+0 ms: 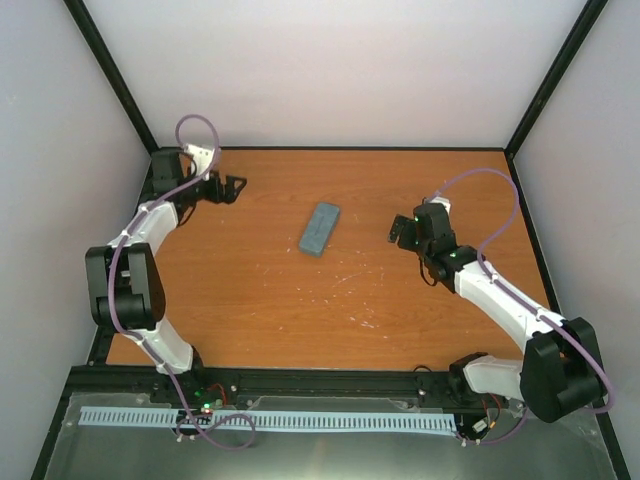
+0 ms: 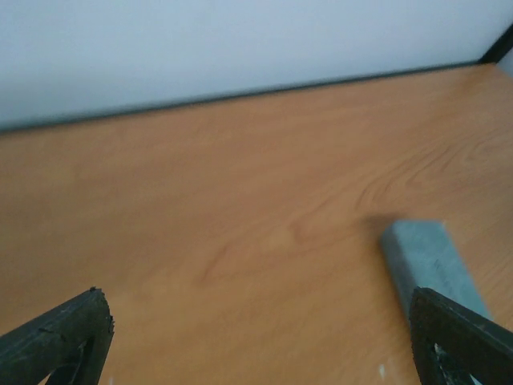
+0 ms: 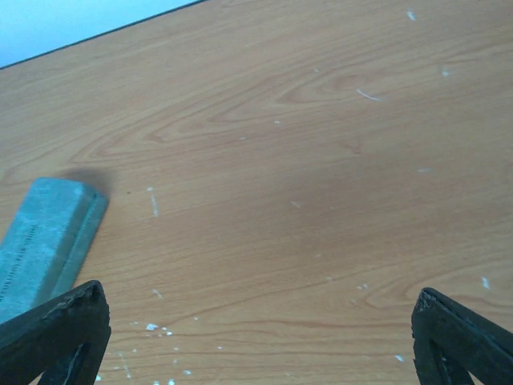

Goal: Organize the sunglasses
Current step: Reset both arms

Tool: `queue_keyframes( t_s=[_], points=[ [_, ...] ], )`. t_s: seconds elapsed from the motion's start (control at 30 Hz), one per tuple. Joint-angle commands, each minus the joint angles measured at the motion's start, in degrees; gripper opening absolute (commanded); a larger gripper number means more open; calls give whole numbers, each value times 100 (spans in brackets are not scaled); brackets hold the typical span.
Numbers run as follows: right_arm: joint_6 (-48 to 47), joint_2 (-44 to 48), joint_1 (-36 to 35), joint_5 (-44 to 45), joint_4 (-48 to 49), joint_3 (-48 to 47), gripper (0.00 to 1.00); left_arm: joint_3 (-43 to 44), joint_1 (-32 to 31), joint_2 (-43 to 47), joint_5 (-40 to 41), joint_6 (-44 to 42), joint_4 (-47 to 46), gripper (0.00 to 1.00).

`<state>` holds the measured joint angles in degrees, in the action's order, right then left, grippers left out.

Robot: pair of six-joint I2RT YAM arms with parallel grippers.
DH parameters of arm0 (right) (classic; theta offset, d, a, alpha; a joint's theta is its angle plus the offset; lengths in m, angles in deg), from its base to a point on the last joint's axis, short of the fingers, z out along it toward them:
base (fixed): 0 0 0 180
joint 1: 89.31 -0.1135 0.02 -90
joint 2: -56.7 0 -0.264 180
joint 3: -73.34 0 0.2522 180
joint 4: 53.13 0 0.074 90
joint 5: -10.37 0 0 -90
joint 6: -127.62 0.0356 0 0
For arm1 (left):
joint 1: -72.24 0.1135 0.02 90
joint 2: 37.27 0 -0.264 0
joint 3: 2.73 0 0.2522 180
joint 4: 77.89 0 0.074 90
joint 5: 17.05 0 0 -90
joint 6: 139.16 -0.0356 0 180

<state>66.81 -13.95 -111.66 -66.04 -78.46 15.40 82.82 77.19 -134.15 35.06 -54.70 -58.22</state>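
Note:
No sunglasses show in any view. A closed blue-grey oblong case (image 1: 320, 228) lies on the wooden table near its middle. It also shows at the right edge of the left wrist view (image 2: 429, 261) and at the left edge of the right wrist view (image 3: 44, 241). My left gripper (image 1: 232, 187) is open and empty at the far left of the table, left of the case. My right gripper (image 1: 398, 231) is open and empty, right of the case. In both wrist views only the tips of the wide-apart fingers (image 2: 60, 341) (image 3: 56, 333) show, with bare wood between them.
The wooden table (image 1: 260, 290) carries small white scuffs (image 1: 362, 315) near its middle front. Pale walls and black frame posts (image 1: 112, 75) close the back and sides. A black rail (image 1: 330, 380) runs along the near edge by the arm bases.

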Motion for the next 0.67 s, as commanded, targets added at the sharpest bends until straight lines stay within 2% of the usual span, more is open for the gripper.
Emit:
queue_keyframes(
  t_s=[0.0,0.1,0.3,0.43,0.63],
  points=[
    [274,67,60,450,-528,-17,100,-697,145,453,645,269,-174,100],
    [549,41,55,396,-770,-52,100,-1100,145,655,802,135,-173,100],
    [1170,258,56,535,-612,223,100,-1764,155,994,1065,33,-373,100],
    [1500,252,55,804,-813,208,100,-1943,153,1078,1121,36,-422,100],
    [1497,7,55,986,-1192,-27,100,-2045,155,1030,1083,97,-497,100]
  ],
)
